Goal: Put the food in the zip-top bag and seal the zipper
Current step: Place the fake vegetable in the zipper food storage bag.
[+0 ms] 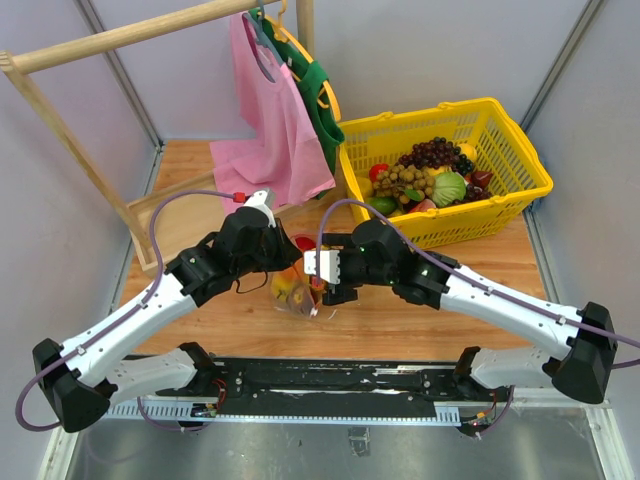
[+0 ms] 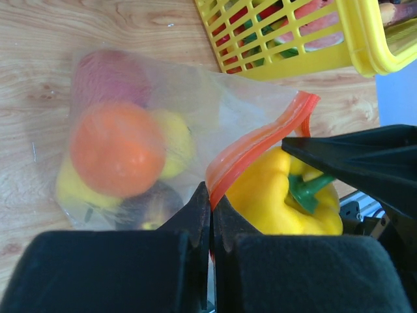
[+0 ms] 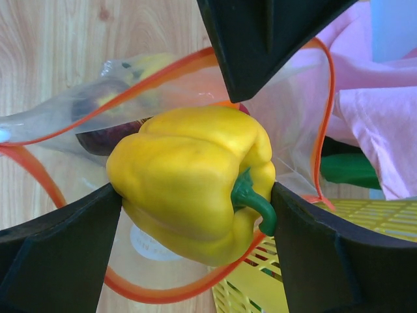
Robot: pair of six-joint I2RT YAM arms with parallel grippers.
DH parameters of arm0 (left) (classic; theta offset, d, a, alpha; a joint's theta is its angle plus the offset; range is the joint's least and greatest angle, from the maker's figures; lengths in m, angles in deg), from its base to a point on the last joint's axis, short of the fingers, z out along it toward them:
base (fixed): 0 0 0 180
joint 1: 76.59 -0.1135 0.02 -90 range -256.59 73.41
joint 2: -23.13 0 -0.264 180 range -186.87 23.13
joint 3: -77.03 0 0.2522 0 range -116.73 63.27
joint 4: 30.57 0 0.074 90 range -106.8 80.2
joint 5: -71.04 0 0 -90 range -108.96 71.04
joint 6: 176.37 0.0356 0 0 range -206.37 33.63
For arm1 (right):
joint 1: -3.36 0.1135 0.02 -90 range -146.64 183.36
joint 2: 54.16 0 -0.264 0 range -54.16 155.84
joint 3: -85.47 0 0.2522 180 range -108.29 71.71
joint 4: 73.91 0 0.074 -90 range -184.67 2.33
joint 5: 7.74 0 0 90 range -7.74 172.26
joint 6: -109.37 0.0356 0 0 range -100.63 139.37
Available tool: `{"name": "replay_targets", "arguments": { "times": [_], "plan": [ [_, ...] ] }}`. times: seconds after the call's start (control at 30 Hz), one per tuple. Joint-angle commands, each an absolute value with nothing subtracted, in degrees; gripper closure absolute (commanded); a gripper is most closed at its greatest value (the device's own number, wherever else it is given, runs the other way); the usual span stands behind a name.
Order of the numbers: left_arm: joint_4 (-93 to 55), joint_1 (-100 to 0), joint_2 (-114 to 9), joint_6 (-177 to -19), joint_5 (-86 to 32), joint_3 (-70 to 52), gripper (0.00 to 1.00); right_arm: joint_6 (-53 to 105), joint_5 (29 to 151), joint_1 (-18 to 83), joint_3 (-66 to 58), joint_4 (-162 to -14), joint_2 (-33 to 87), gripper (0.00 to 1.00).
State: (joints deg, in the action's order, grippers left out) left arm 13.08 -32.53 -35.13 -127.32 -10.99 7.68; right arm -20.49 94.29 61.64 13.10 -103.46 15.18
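Observation:
The clear zip-top bag (image 2: 195, 91) hangs from my left gripper over the wooden table with its mouth held open. Inside it I see an orange (image 2: 117, 149), a reddish fruit (image 2: 107, 75) and yellow pieces (image 2: 174, 140). My left gripper (image 2: 211, 202) is shut on the red-orange zipper (image 2: 260, 140) at the bag's rim. My right gripper (image 3: 195, 202) is closed on a yellow pepper (image 3: 189, 176) with a green stem, one finger on each side. It holds the pepper at the bag's mouth, ringed by the zipper strip (image 3: 163, 297). In the top view both grippers meet over the bag (image 1: 292, 292).
A yellow basket (image 1: 520, 150) with grapes and other produce stands at the back right, close behind the bag. Pink (image 1: 275, 130) and green (image 1: 322, 105) cloth bags hang from a wooden rack (image 1: 60, 120) at the back left. Its base rail (image 1: 145, 215) lies on the table's left side.

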Motion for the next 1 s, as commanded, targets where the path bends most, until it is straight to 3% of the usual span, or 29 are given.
{"name": "replay_targets", "arguments": {
  "times": [0.0,0.2,0.57,0.97],
  "plan": [
    [11.96,-32.82,-33.42,-126.92,-12.14,6.24,1.00,-21.34,88.87,62.64,13.71,-101.83,16.01,0.13],
    [11.53,-32.82,-33.17,-127.23,-12.79,6.56,1.00,-18.72,87.57,62.60,12.82,-99.91,16.91,0.01],
    [10.95,-32.82,-33.11,-128.24,-12.25,7.11,1.00,-5.78,81.23,62.62,9.87,-99.23,12.58,0.00],
    [10.92,-32.82,-33.17,-128.03,-12.47,7.29,1.00,19.33,66.07,62.55,12.13,-116.83,8.29,0.19]
  ]
}}
